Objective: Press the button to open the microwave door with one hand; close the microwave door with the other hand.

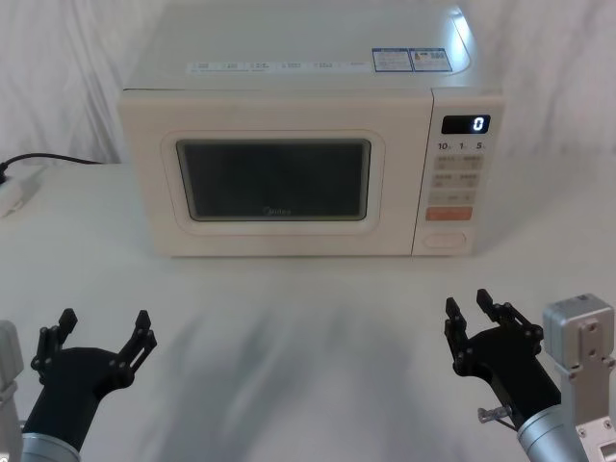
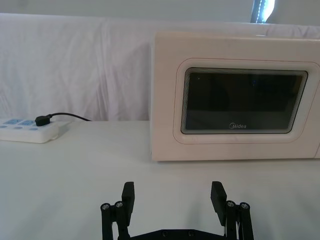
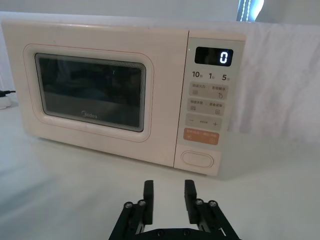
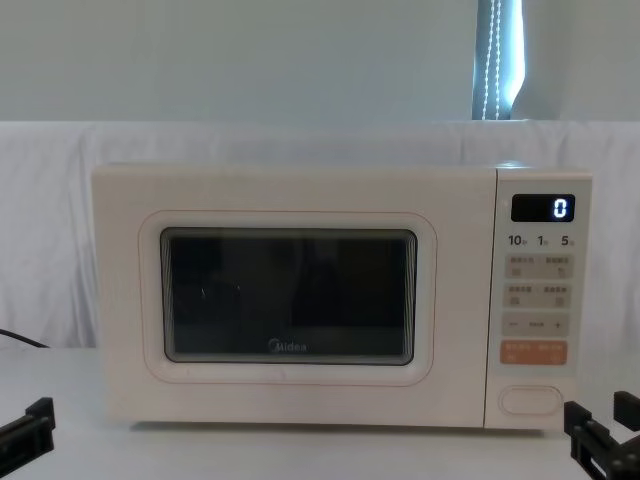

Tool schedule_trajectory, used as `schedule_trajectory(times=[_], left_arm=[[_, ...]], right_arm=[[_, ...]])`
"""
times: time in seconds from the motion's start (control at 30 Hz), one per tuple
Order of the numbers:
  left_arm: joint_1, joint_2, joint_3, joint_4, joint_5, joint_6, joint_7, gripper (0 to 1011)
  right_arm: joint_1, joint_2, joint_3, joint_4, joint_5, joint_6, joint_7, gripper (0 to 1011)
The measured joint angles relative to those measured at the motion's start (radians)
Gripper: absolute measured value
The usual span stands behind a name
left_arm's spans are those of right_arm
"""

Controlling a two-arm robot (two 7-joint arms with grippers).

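Observation:
The cream microwave [image 1: 289,87] stands at the back middle of the table, its display reading 0. The microwave door [image 1: 274,241] with its dark window is shut flush; it also shows in the left wrist view [image 2: 165,100]. The button [image 1: 445,240] is the wide pill at the bottom of the right-hand panel, below the orange one [image 3: 198,158] [image 4: 531,400]. My left gripper [image 1: 104,322] [image 2: 173,192] hovers open near the table's front left, far from the door. My right gripper [image 1: 469,306] [image 3: 169,187] is open with a narrower gap, in front of the button panel and well short of it.
A white power strip [image 1: 14,192] [image 2: 27,131] with a black plug and cable [image 1: 58,159] lies at the far left beside the microwave. White cloth hangs behind the table [image 1: 308,318].

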Motion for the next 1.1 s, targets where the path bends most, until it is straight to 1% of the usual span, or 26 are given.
schedule_trajectory(times=[0.07,0.1,0.17,0.2,0.3,0.33,0.37,0.47,0.5,1.1], left_arm=[[0.0,0.0,0.0,0.0,0.0,0.0,0.0,1001],[0.0,0.0,0.0,0.0,0.0,0.0,0.0,1001],[0.0,0.0,0.0,0.0,0.0,0.0,0.0,1001],[0.0,0.0,0.0,0.0,0.0,0.0,0.0,1001],[0.0,0.0,0.0,0.0,0.0,0.0,0.0,1001],[0.0,0.0,0.0,0.0,0.0,0.0,0.0,1001],[0.0,0.0,0.0,0.0,0.0,0.0,0.0,1001],[0.0,0.0,0.0,0.0,0.0,0.0,0.0,1001],[0.0,0.0,0.0,0.0,0.0,0.0,0.0,1001],[0.0,0.0,0.0,0.0,0.0,0.0,0.0,1001]], right_arm=[[0.0,0.0,0.0,0.0,0.0,0.0,0.0,385],[0.0,0.0,0.0,0.0,0.0,0.0,0.0,328],[0.0,0.0,0.0,0.0,0.0,0.0,0.0,297],[0.0,0.0,0.0,0.0,0.0,0.0,0.0,232],[0.0,0.0,0.0,0.0,0.0,0.0,0.0,173],[0.0,0.0,0.0,0.0,0.0,0.0,0.0,122],[0.0,0.0,0.0,0.0,0.0,0.0,0.0,111],[0.0,0.0,0.0,0.0,0.0,0.0,0.0,14],[0.0,0.0,0.0,0.0,0.0,0.0,0.0,0],[-0.001,-0.004,0.003,0.0,-0.002,0.002,0.001,0]])
